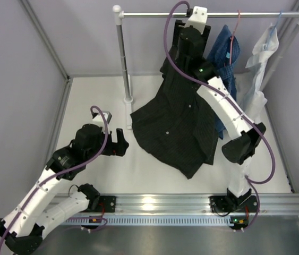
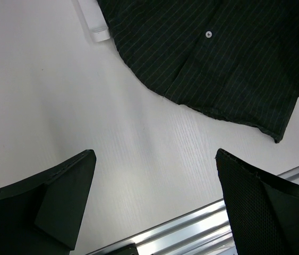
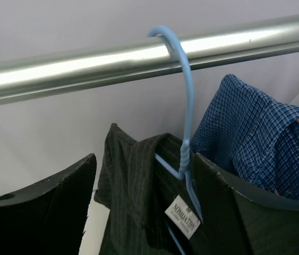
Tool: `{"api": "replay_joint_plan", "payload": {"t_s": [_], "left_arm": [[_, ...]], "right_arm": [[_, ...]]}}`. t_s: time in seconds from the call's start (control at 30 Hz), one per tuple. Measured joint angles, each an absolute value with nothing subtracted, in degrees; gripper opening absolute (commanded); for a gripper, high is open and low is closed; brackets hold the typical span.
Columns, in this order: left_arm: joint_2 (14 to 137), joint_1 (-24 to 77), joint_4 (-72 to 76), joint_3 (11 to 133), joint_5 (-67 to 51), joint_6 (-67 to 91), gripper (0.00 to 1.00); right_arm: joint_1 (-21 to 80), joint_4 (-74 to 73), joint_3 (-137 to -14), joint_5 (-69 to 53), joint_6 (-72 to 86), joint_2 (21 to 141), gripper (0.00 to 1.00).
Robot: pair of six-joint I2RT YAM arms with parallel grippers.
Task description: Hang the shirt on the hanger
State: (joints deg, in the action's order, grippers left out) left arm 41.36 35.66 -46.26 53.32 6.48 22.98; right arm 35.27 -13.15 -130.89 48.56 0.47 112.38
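The thin light-blue wire hanger (image 3: 187,106) hung by its hook on the silver metal rail (image 3: 85,66), carrying the large black pinstriped shirt (image 3: 133,180) by the collar, its hem spread on the white table (image 2: 59,95). The right gripper (image 3: 144,159) stood with jaws apart either side of the hanger's neck, clamping nothing, near a blue checked shirt (image 3: 245,133). The left gripper (image 2: 154,154) hovered wide open above the table beside the hem.

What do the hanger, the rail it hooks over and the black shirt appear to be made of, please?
The hanger: probably coated wire, smooth matte light blue, twisted at the neck. The rail: metal, brushed silver with a bright highlight. The shirt: thin woven fabric, matte black with faint pinstripes, draping in folds.
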Motion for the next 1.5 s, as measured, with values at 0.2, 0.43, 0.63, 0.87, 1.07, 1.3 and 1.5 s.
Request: {"api": "replay_joint_plan", "payload": {"t_s": [0.2,0.43,0.63,0.87,1.07,1.3,1.5], "left_arm": [[43.57,35.66,-46.17,53.32,11.05,22.39,0.98],[48.07,35.66,-43.79,53.34,13.67,21.23,0.98],[52.31,35.66,-43.09,55.96,17.5,22.59,0.98],[56.07,32.62,-45.58,66.08,30.72,27.59,0.98],[54.33,29.3,-47.07,72.79,40.07,27.27,0.98],[45.41,29.3,-47.75,70.59,43.62,22.41,0.98],[36.69,29.3,-48.58,64.16,41.69,20.36,0.98]], "right_arm": [[37.39,-13.87,-126.23,50.87,3.27,106.3,0.99],[37.32,-14.46,-118.02,52.86,3.75,91.33,0.99],[36.97,-20.12,-111.77,51.96,4.43,76.09,1.0],[32.77,-43.42,-109.65,41.93,8.73,63.02,0.99],[31.68,-58.89,-95.68,34.28,15.75,49.63,0.99],[31.64,-66.3,-79.83,36.47,18.81,38.44,0.99],[31.64,-67.0,-76.03,39.35,19.38,34.0,0.99]]}}
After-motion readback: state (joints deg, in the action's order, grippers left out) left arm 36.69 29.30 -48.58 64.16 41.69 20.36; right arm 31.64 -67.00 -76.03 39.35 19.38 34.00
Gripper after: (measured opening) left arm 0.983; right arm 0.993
